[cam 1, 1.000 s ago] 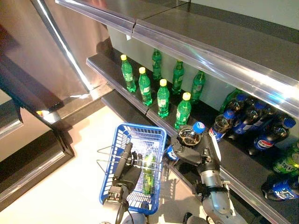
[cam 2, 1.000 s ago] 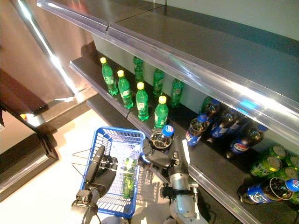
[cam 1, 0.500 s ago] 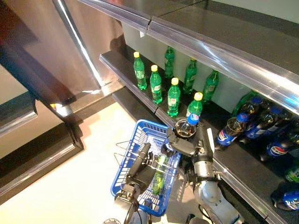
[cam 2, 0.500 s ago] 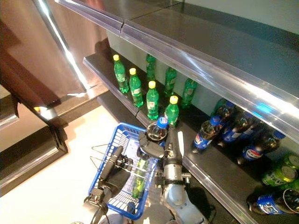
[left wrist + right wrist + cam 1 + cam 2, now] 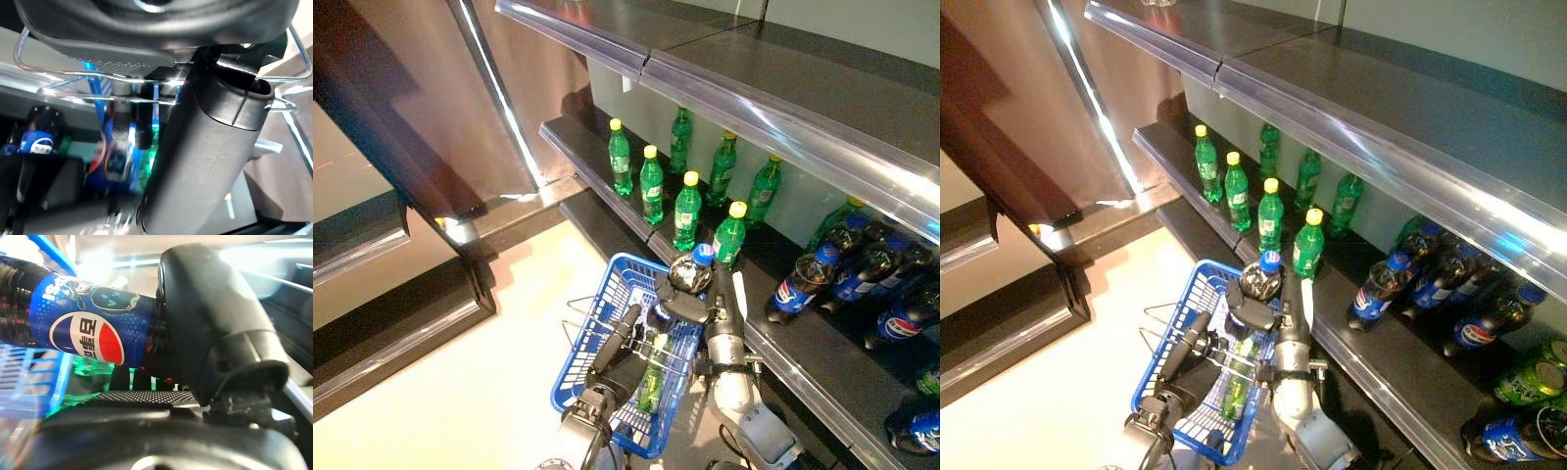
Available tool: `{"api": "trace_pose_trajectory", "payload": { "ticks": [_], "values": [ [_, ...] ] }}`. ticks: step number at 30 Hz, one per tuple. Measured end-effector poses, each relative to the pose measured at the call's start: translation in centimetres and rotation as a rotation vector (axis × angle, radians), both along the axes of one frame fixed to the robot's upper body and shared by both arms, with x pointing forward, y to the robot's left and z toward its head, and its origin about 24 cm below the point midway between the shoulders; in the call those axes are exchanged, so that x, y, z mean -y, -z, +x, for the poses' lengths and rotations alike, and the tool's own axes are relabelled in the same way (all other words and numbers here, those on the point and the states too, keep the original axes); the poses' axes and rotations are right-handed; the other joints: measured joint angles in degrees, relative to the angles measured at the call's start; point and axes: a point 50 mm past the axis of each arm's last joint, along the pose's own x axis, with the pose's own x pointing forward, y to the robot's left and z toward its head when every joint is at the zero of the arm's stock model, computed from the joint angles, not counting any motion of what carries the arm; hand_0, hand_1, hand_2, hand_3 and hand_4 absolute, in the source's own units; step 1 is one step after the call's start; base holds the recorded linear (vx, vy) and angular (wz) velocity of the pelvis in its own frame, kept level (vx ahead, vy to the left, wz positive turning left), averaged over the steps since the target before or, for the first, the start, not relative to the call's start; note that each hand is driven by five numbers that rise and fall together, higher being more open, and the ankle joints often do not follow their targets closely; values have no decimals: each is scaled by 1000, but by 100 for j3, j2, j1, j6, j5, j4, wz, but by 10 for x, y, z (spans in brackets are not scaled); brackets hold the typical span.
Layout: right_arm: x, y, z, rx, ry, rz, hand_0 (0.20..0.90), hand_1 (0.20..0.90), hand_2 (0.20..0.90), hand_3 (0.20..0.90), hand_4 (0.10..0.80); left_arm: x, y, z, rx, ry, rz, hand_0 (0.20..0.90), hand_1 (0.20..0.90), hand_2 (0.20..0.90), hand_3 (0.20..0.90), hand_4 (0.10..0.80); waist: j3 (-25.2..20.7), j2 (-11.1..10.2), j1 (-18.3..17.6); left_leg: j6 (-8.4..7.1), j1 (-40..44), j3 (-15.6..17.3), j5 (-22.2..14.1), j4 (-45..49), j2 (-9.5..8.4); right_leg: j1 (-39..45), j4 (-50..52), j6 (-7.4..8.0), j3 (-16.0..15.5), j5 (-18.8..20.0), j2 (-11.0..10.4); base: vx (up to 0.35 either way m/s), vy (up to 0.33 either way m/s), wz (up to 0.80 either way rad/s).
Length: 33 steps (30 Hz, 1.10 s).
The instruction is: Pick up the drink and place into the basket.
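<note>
My right hand (image 5: pixel 693 305) is shut on a dark cola bottle (image 5: pixel 88 338) with a blue cap (image 5: pixel 703 254) and holds it tilted over the shelf-side rim of the blue wire basket (image 5: pixel 593 315). In the right wrist view the thumb (image 5: pixel 215 323) presses on the bottle just beyond its blue label. A green bottle (image 5: pixel 651 374) lies inside the basket. The basket's wire handles (image 5: pixel 161 73) run across my left hand (image 5: pixel 615 345), which is curled on them and carries the basket above the floor.
Beside the basket runs a dark shelf (image 5: pixel 822 362). Several green bottles (image 5: pixel 687 211) with yellow caps stand on it, and more cola bottles (image 5: pixel 803 284) lie further right. Another shelf (image 5: pixel 783 88) juts out above. Pale floor (image 5: pixel 460 382) lies to the left.
My right hand has carried the cola bottle leftward from the shelf front to above the basket's rim. The camera has shifted too; the left hand keeps its hold on the basket.
</note>
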Motion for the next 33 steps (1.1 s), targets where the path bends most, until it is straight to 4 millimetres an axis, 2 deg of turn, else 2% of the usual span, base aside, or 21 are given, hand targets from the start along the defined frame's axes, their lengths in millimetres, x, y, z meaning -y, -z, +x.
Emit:
{"api": "trace_pose_trajectory", "payload": {
  "ticks": [5, 8, 17, 33],
  "values": [
    [2, 37, -8, -149, -33, -82, 300, 300, 300, 200, 100, 2, 15, -6, -61, 28, 25, 300, 300, 300, 200, 100, 10, -16, 36, 23, -4, -19, -14, 50, -54, -7, 96, -4, -7, -15, -74, 28, 23, 2],
    [6, 49, -12, -212, -40, -96, 300, 300, 300, 200, 100, 3, 25, -15, -106, 48, 53, 300, 300, 300, 200, 100, 21, -34, 84, 47, -4, -33, 2, 53, -71, -8, 111, 2, -14, -18, -92, 0, 0, 0],
    [8, 65, -15, -289, -53, -99, 300, 300, 300, 200, 100, 7, 33, -22, -132, 76, 76, 300, 300, 300, 200, 100, 26, -43, 109, 47, -8, -155, 4, 107, -97, 22, 206, 4, -98, -79, -128, 21, 7, 5],
    [19, 113, -30, -625, -22, -21, 300, 300, 300, 200, 100, 14, 53, -35, -192, 151, 172, 300, 300, 300, 200, 100, 37, -102, 137, 28, 45, -268, -19, 248, -133, 35, 599, -17, -157, -283, -225, 46, 5, 3]
  ]
}}
